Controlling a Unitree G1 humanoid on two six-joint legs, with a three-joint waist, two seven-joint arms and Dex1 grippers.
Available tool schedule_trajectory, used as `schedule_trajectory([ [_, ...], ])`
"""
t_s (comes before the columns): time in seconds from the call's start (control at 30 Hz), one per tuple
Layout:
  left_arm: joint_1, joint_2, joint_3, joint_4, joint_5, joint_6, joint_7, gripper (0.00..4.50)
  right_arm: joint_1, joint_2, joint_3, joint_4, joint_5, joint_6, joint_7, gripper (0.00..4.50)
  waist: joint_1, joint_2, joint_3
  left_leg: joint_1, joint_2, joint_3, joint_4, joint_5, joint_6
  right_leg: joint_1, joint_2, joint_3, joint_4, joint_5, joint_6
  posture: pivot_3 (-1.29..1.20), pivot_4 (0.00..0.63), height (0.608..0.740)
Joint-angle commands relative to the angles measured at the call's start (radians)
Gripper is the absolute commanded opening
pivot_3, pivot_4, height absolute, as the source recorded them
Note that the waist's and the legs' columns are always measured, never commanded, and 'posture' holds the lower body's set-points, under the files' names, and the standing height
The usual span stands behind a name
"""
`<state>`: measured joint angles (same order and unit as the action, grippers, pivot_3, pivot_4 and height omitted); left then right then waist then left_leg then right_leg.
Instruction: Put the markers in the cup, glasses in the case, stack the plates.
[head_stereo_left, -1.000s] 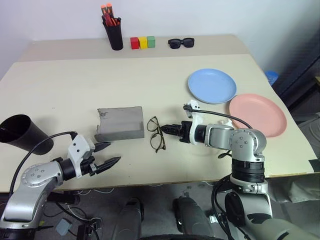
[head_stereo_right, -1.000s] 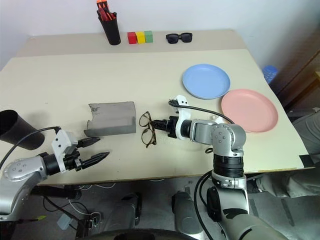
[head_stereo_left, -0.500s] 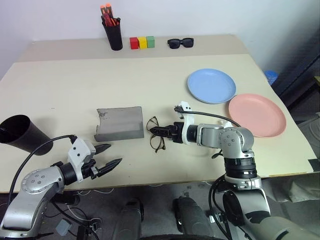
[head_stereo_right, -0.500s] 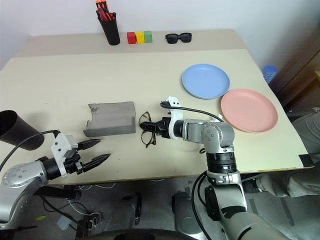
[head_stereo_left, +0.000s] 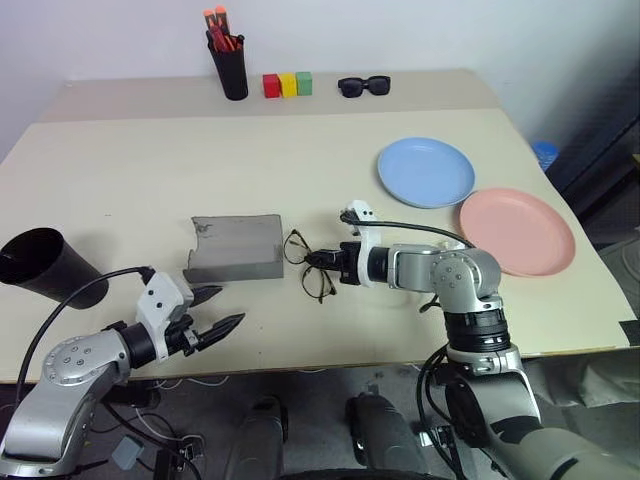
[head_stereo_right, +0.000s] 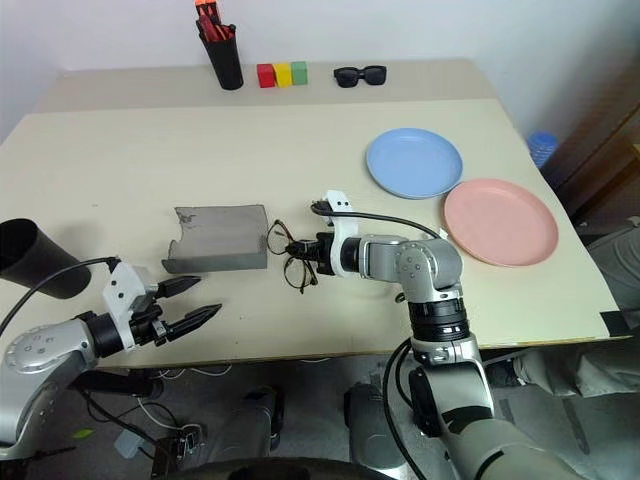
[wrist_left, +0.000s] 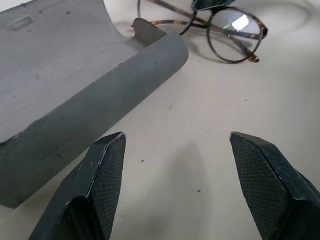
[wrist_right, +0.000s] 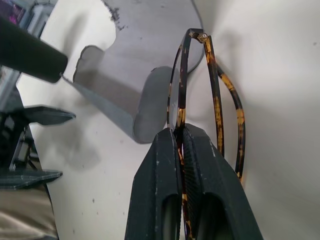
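Your right hand (head_stereo_left: 322, 261) is pinched tight on the frame of the tortoiseshell glasses (head_stereo_left: 305, 266), which lie on the tabletop (head_stereo_left: 150, 170) just beside the open end of the grey felt case (head_stereo_left: 235, 248). In the right wrist view the fingers (wrist_right: 162, 165) press together with the rim caught between them. The case lies open and nothing is in it, so the glasses step is under way but not finished.

Your left hand (head_stereo_left: 215, 311) hovers with its fingers spread wide, holding nothing, near the front edge of the tabletop and just short of the case (its wrist view looks along the case's curved wall toward the glasses).

The plates look untouched. The light blue plate (head_stereo_left: 426, 171) and the salmon pink plate (head_stereo_left: 516, 230) sit side by side, rims close, not stacked. The wide black cup (head_stereo_left: 40, 266) leans at the far left edge of the tabletop, and you cannot see a loose marker anywhere. By this reading you are in the second of three jobs, with only the plates still to do after it.
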<state>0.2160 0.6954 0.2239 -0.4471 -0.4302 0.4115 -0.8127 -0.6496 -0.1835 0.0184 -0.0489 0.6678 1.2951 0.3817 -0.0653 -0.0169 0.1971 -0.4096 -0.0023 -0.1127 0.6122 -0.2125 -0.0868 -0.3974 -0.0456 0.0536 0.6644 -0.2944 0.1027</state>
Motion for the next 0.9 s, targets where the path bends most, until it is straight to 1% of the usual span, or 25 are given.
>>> schedule_trajectory([
  [0.03, -0.005, -0.016, 0.042, -0.032, -0.037, 0.001, 0.022, 3.42, -0.031, -0.099, 0.089, -0.117, -0.025, -0.051, 0.087, 0.05, 0.001, 0.0, 0.0, 0.0, 0.0, 0.0, 0.0, 0.0, 0.0, 0.0, 0.0, 0.0, 0.0, 0.0, 0.0, 0.0, 0.15, 0.74],
  [0.1, -0.001, -0.028, 0.042, -0.026, -0.035, -0.011, 0.034, 3.42, -0.05, -0.14, 0.127, -0.137, -0.037, -0.082, 0.131, 0.05, 0.0, 0.0, 0.0, 0.0, 0.0, 0.0, 0.0, 0.0, 0.0, 0.0, 0.0, 0.0, 0.0, 0.0, 0.0, 0.0, 0.15, 0.74],
  [0.2, 0.04, -0.072, 0.058, -0.018, -0.022, -0.064, 0.057, 3.42, -0.122, -0.19, 0.156, -0.145, -0.042, -0.138, 0.219, 0.05, -0.005, 0.001, 0.0, 0.0, 0.0, 0.001, 0.0, 0.0, 0.0, -0.001, 0.0, 0.0, 0.0, 0.0, 0.0, 0.0, 0.15, 0.74],
  [0.33, 0.077, -0.113, 0.08, -0.002, -0.019, -0.117, 0.071, 3.42, -0.238, -0.188, 0.204, -0.063, -0.085, -0.224, 0.305, 0.05, -0.003, 0.001, 0.001, 0.0, 0.001, 0.001, -0.001, 0.0, 0.0, -0.002, 0.0, 0.001, 0.0, 0.0, 0.0, 0.0, 0.15, 0.74],
  [0.43, 0.092, -0.113, 0.087, 0.002, -0.034, -0.114, 0.063, 3.42, -0.346, -0.132, 0.27, 0.093, -0.158, -0.323, 0.359, 0.05, -0.003, 0.001, 0.0, 0.0, 0.001, 0.001, 0.0, 0.0, 0.0, -0.001, 0.0, 0.0, 0.0, 0.0, -0.001, 0.0, 0.15, 0.74],
  [0.6, 0.135, -0.11, 0.112, -0.021, -0.071, -0.098, 0.044, 3.42, -0.522, 0.017, 0.34, 0.419, -0.257, -0.487, 0.472, 0.05, -0.005, 0.001, 0.001, 0.0, 0.001, 0.002, -0.001, 0.0, 0.0, -0.002, 0.0, 0.001, 0.0, 0.0, -0.001, 0.0, 0.15, 0.74],
  [0.8, 0.187, -0.101, 0.141, -0.073, -0.085, -0.089, 0.053, 3.42, -0.647, 0.159, 0.377, 0.732, -0.36, -0.637, 0.604, 0.05, -0.003, 0.001, 0.001, 0.0, 0.001, 0.001, -0.003, 0.0, 0.0, -0.003, 0.0, 0.0, 0.0, 0.0, -0.001, 0.0, 0.15, 0.74],
  [0.9, 0.199, -0.101, 0.156, -0.097, -0.09, -0.085, 0.066, 3.42, -0.668, 0.198, 0.4, 0.861, -0.427, -0.707, 0.654, 0.05, -0.003, 0.001, 0.001, 0.0, 0.0, 0.001, -0.003, 0.0, 0.0, -0.003, 0.0, 0.0, -0.001, 0.0, -0.002, 0.0, 0.15, 0.74],
])
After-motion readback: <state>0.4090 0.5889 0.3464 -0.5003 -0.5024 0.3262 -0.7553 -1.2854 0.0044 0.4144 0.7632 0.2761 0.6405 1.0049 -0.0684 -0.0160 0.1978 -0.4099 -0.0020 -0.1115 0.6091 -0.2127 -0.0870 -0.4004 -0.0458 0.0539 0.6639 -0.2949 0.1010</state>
